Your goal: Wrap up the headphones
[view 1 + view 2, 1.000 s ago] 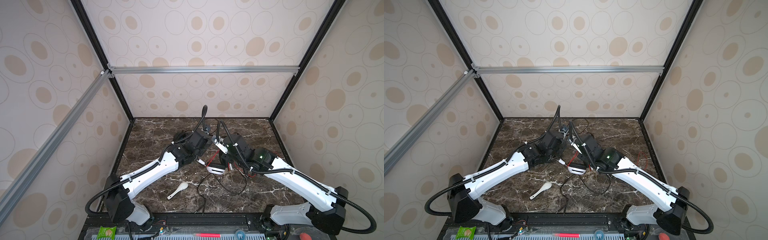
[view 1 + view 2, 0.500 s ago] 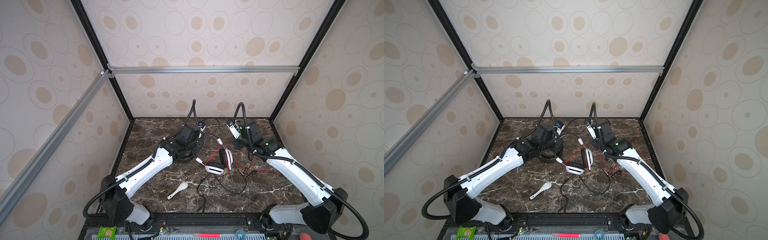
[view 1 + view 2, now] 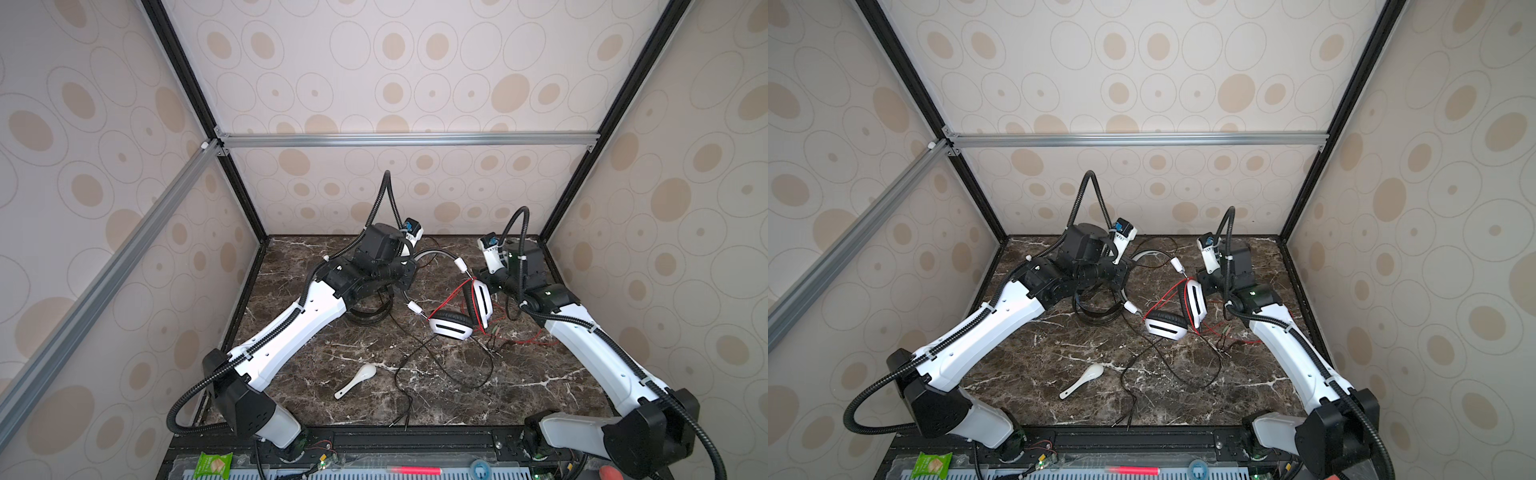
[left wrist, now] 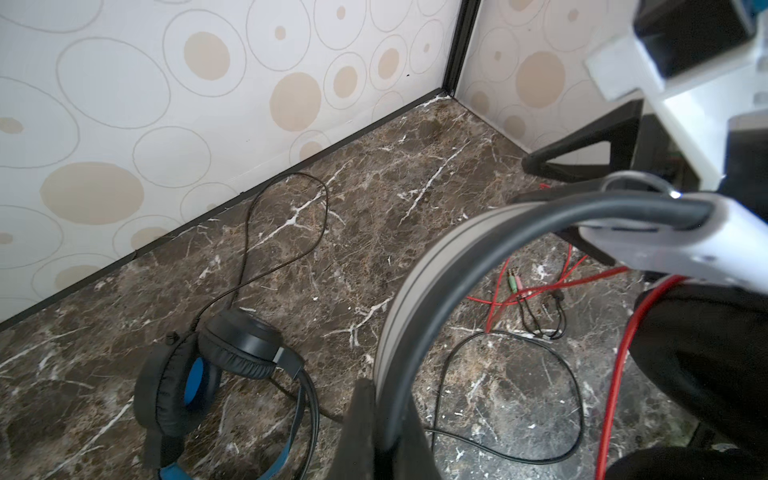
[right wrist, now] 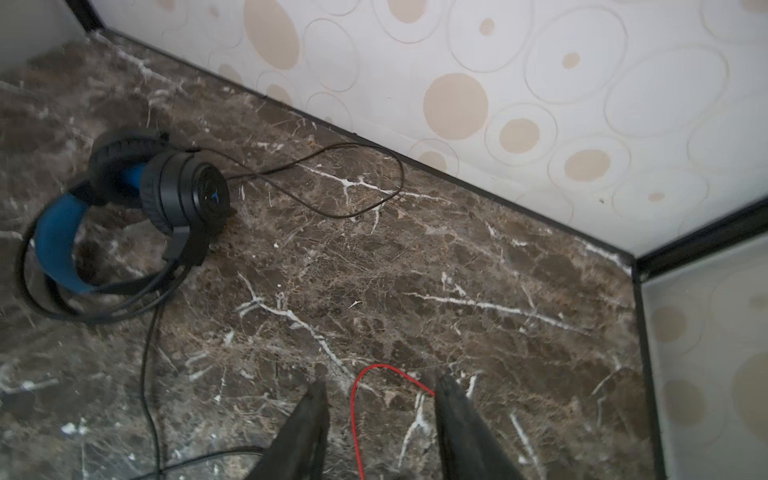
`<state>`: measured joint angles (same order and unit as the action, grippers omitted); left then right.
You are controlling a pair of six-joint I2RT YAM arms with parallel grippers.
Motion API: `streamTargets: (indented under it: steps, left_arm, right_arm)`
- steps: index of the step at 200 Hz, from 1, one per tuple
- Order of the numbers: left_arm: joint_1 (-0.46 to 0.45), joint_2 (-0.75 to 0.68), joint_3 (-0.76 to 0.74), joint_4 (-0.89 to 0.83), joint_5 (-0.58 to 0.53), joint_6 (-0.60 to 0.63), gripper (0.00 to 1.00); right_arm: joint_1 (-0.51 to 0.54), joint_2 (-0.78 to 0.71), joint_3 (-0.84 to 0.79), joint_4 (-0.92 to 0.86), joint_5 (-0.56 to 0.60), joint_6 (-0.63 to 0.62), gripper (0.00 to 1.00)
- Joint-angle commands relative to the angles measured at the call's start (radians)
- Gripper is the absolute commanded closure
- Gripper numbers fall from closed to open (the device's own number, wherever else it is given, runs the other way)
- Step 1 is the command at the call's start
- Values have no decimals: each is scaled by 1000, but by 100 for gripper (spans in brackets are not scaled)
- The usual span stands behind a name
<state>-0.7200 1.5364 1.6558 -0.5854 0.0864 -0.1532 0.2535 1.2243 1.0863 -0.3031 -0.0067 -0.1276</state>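
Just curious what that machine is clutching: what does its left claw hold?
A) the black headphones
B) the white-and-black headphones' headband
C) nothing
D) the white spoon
B: the left wrist view shows the left gripper clamped on the headband of the white-and-black headphones; the black headphones lie apart on the table.

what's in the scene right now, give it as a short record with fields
left pincer: shut on band of white headset
right pincer: open, nothing between the jaws
black headset: lying on table, not held
black cable: loose on table
spoon: on table, apart from both headsets
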Motion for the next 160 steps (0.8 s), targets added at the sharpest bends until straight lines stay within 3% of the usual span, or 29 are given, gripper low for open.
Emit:
streamTargets:
  steps: [1, 16, 41, 96, 124, 160]
  left_arm:
    - [23, 0, 124, 7, 80, -76, 100]
    - [30, 15, 187, -13, 99, -84, 100]
    - [37, 54, 308, -61, 114, -101, 100]
    - [46, 139, 540, -126, 129, -165, 100]
    - [49, 149, 570, -111, 147, -197, 100]
    - [52, 138, 572, -100, 164, -220, 100]
  right_arm:
    - [-125, -62, -48, 68, -86, 118, 46]
    - [-193, -117, -119, 136, -195, 162, 42]
    - [-199, -200, -233, 265, -389, 117, 33]
    - [-204, -197, -228, 218, -629, 0, 32]
    - [-204, -182, -218, 235, -685, 26, 30]
    - [-204, -147, -227, 349, -652, 90, 28]
